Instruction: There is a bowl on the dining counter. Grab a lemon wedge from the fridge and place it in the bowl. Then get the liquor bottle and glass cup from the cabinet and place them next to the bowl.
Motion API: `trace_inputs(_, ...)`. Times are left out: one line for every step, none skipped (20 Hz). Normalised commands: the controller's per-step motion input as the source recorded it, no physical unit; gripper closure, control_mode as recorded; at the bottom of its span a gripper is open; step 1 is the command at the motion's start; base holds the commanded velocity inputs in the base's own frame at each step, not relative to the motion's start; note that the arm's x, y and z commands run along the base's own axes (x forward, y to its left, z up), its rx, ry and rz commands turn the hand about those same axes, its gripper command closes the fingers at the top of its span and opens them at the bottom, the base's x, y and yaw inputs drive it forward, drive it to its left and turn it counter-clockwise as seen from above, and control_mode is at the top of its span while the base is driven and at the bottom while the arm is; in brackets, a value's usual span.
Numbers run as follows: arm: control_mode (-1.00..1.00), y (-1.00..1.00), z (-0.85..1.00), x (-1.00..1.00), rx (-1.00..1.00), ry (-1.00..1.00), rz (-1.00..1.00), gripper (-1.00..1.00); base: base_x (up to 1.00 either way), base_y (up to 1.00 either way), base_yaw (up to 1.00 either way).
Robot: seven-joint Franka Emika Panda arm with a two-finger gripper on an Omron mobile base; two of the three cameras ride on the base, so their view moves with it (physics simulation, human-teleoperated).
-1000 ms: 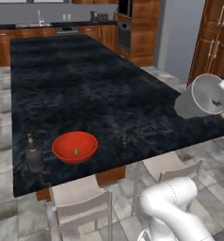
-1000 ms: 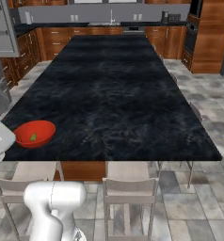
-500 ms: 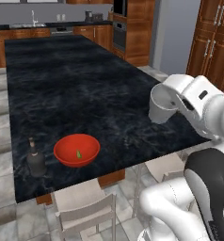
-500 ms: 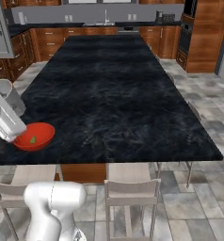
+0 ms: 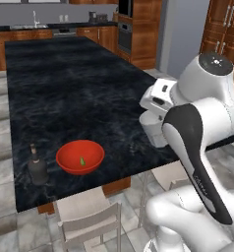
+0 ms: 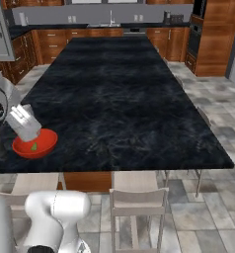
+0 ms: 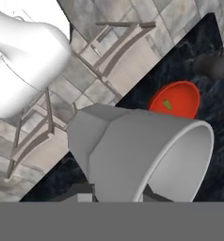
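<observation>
The red bowl (image 5: 80, 157) sits near the front edge of the black dining counter (image 5: 65, 88), with the small lemon wedge (image 5: 82, 161) inside it. Just left of the bowl stands the dark liquor bottle (image 5: 38, 167). My gripper (image 5: 156, 115) is shut on the pale glass cup (image 5: 153, 129), which hangs tilted above the counter's front right part, to the right of the bowl. In the right base view the glass cup (image 6: 24, 122) overlaps the bowl (image 6: 35, 144). In the hand view the cup (image 7: 142, 150) is large, with the bowl (image 7: 177, 100) and bottle (image 7: 212, 66) beyond.
Pale chairs (image 5: 89, 216) stand under the counter's near edge, on the grey tiled floor. Brown wooden cabinets and an oven (image 5: 126, 29) line the far wall. The wide back stretch of the counter (image 6: 119, 74) carries nothing.
The arm has swung left from beyond the counter's right edge, carrying the glass cup over the counter toward the bowl. Bowl, wedge and bottle have stayed put.
</observation>
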Motion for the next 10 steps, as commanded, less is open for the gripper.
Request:
trace_inputs(-1.00,0.15,-0.29,0.39,0.03,0.00,0.00,1.00,0.00,0.00,0.00)
trace_inputs(-1.00,0.07,-0.31,0.43,0.13,0.00,0.00,1.00,0.00,0.00,0.00)
trace_inputs(-1.00,0.00,-0.37,0.44,0.16,-0.04,0.01,1.00,0.00,0.00,0.00)
trace_inputs(-1.00,0.00,-0.37,0.47,0.25,-0.09,0.03,1.00,0.00,0.00,0.00)
trace_inputs(-1.00,0.00,-0.37,0.43,0.31,-0.11,0.04,1.00,0.00,0.00,0.00)
trace_inputs(-1.00,0.00,-0.36,0.46,0.33,-0.09,0.03,1.00,0.00,0.00,0.00)
trace_inputs(-1.00,0.00,-0.34,0.44,0.35,-0.08,0.02,1.00,0.00,0.00,0.00)
trace_inputs(-1.00,0.00,-0.33,0.40,0.34,-0.09,0.02,1.00,0.00,0.00,0.00)
trace_inputs(-1.00,0.00,-0.32,0.41,0.32,-0.05,0.00,1.00,0.00,0.00,0.00)
trace_inputs(-1.00,0.00,-0.32,0.40,0.28,-0.03,0.00,1.00,0.00,0.00,0.00)
